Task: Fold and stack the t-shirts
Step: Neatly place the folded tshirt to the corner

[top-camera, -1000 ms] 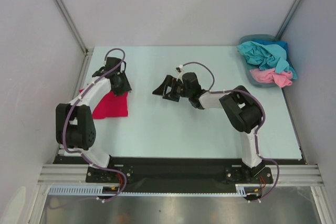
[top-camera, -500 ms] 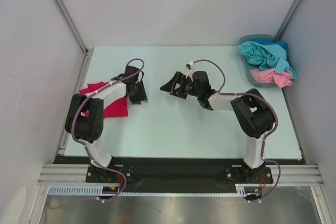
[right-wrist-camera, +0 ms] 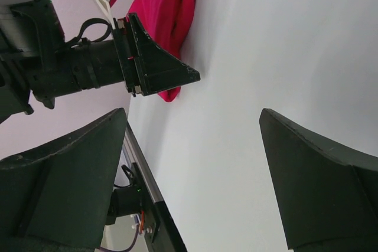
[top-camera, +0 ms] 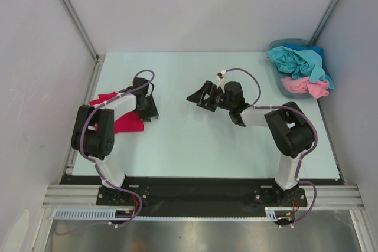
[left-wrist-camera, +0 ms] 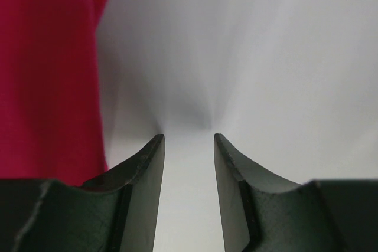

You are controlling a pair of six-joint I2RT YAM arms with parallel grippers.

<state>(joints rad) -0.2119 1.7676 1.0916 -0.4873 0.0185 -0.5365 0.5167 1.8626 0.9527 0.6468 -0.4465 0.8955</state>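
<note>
- The crimson red cloth t-shirt [top-camera: 127, 124] lies flat on the pale matte table [top-camera: 195, 146], at its left side. The left arm's forearm crosses over part of it.
- The left gripper [top-camera: 147, 110] sits low over the table just beside the right edge of the red t-shirt.
- In the left wrist view, the two dark fingers [left-wrist-camera: 144, 169] stand slightly parted with a narrow gap. Only bare table surface shows between them. The red cloth fills the left margin of that view, clear of the fingers.
- The right gripper [top-camera: 199, 97] is near the table centre, pointing toward the left arm and well apart from the red t-shirt.
- In the right wrist view its fingers [right-wrist-camera: 77, 169] are spread wide with nothing between them. The left gripper and the red cloth appear beyond them.
- The blue-grey plastic basket [top-camera: 277, 45] stands at the far right corner of the table.
- The basket holds crumpled teal-blue t-shirts [top-camera: 295, 60] and a light pink t-shirt [top-camera: 304, 85]. The pink cloth lies on the nearer side, and both spill over the rim.
</note>
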